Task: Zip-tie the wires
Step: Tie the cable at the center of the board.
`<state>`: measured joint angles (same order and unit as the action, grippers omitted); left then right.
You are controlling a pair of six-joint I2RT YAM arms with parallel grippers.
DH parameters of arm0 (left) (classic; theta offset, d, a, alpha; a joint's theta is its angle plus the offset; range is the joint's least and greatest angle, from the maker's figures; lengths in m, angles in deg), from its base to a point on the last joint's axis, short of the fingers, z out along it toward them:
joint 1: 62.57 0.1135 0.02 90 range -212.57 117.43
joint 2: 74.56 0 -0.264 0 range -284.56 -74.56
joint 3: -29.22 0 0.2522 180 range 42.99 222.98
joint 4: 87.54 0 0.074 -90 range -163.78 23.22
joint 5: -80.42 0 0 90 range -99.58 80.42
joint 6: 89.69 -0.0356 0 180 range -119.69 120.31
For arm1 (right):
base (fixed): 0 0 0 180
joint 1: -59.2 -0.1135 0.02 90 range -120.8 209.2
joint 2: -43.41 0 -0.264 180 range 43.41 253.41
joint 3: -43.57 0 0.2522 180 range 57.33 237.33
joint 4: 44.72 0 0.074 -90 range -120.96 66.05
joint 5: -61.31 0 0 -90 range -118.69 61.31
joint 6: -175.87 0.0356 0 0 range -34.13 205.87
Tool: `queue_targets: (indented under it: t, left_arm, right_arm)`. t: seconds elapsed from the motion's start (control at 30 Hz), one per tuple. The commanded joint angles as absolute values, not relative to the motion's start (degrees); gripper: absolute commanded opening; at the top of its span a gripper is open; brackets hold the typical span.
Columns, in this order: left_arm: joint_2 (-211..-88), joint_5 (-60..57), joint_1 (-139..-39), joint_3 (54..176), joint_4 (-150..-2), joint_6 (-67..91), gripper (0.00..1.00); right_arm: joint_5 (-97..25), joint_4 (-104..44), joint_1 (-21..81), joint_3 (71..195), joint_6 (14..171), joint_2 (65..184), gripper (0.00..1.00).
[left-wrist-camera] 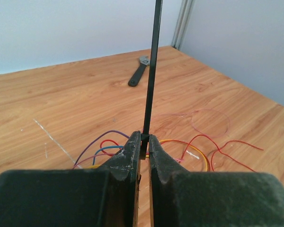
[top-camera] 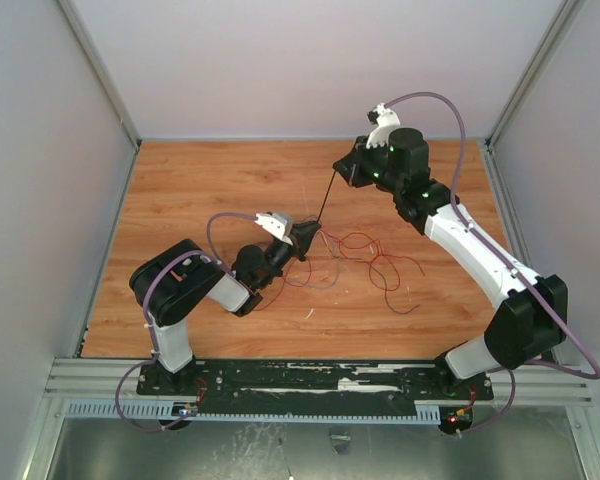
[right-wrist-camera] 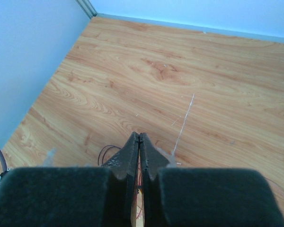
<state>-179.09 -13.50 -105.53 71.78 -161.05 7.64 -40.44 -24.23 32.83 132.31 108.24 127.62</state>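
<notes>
The left gripper (left-wrist-camera: 145,138), jaws narrowed on the lower end of the zip tie (left-wrist-camera: 152,71), stands it upright over the red wires (top-camera: 370,258) strewn at centre frame, while the right gripper (right-wrist-camera: 139,136), fully closed, sits at its top end, probably steadying it for threading.

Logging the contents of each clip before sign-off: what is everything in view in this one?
wires: one loose tangle, mostly red, on the table beside the left gripper
zip tie: one, black, standing up from the left gripper to the right gripper's tips
tool: one, black with a grey head, lying flat on the far part of the table
table: one, brown wood, between pale walls
cables: purple, one along each arm
left gripper: black fingers, shut on the zip tie's lower end
right gripper: black fingers, shut, raised above the table
</notes>
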Motion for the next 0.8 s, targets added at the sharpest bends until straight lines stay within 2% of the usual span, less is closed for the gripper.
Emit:
queue_targets:
  t: [0.0, 0.5, 0.53, 0.57, 0.77]
  left_arm:
    - [-180.68, -13.36, -105.74, 70.26, -161.75, 7.83, 0.00]
    - [-179.10, -13.63, -105.78, 69.49, -162.20, 8.34, 0.00]
    - [-178.39, -13.56, -105.73, 69.63, -161.11, 8.39, 0.00]
    - [-177.58, -13.52, -105.73, 70.11, -159.45, 8.39, 0.00]
    - [-173.36, -14.80, -105.74, 71.83, -151.38, 7.74, 0.00]
  right_arm:
    - [-37.74, -29.02, 34.05, 135.64, 107.45, 124.78, 0.00]
    - [-40.77, -30.24, 34.19, 134.32, 105.60, 123.86, 0.00]
    - [-42.32, -31.84, 34.39, 133.03, 104.80, 123.01, 0.04]
    - [-44.01, -33.61, 34.55, 131.21, 104.05, 122.02, 0.16]
    - [-48.51, -36.60, 36.05, 123.17, 96.35, 114.54, 0.60]
